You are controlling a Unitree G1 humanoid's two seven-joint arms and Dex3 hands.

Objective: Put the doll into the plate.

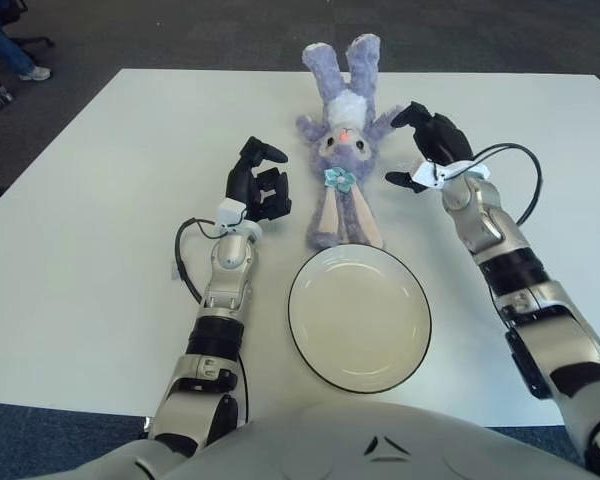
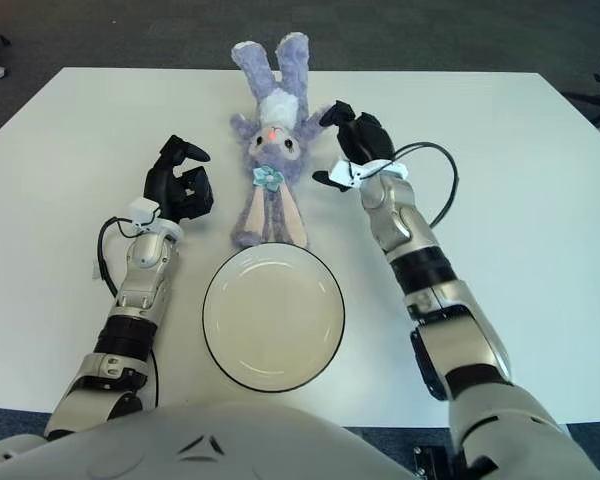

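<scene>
Doll [image 1: 342,150]: purple plush rabbit, flat on white worktop [image 1: 100,200], long ears toward the near edge, ear tips just at the far rim of the plate. Blue flower at the base of its ears.

Plate [image 1: 359,318]: cream, dark-rimmed, empty, near edge of worktop, centre.

Right hand [image 1: 420,150]: just beside doll's arm, fingers spread around it, grasping nothing; contact cannot be told.

Left hand [image 1: 258,185]: left of doll, apart from it, fingers curled, holding nothing.
</scene>
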